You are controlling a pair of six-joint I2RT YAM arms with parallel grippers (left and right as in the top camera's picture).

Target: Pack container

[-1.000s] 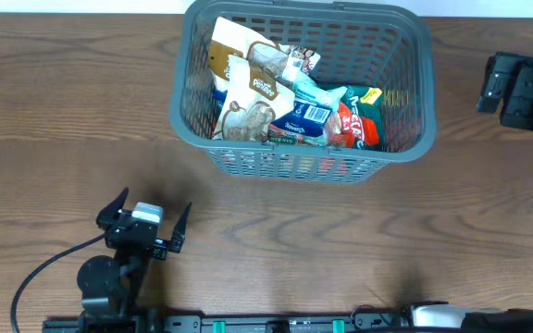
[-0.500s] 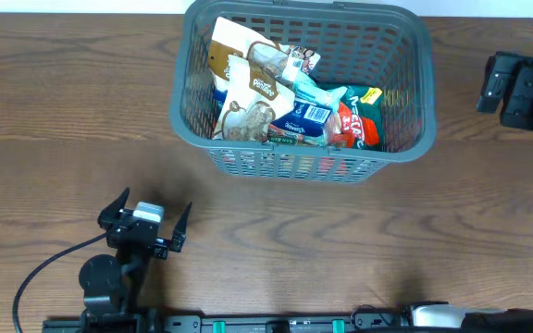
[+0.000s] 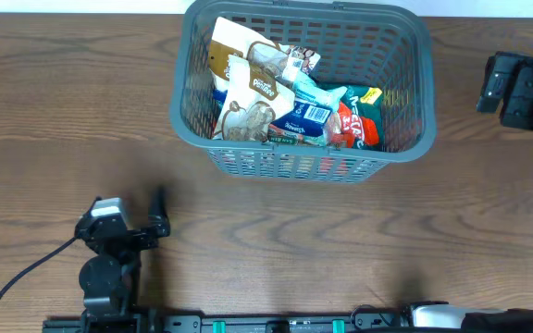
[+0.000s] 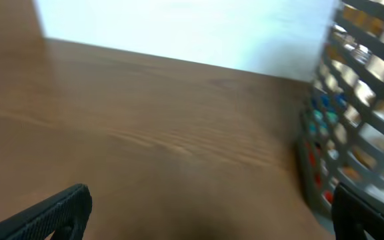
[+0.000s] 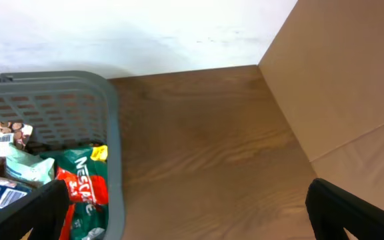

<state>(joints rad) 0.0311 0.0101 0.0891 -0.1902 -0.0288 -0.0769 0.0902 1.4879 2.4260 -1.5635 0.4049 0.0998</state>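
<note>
Grey container (image 3: 294,165) w/ snack pkts (image 3: 266,102); L end effector (image 4: 205,223) & R end effector (image 5: 185,223) spread, empty.

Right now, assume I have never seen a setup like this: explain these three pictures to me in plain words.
This is a robot with two arms at a wooden table. One picture looks down from above. The other two come from a camera on each wrist, so the dark shapes at their bottom corners are that arm's own fingers. On the table stands a grey slotted container with snack packets inside. The left gripper and the right gripper are both open and hold nothing.
</note>
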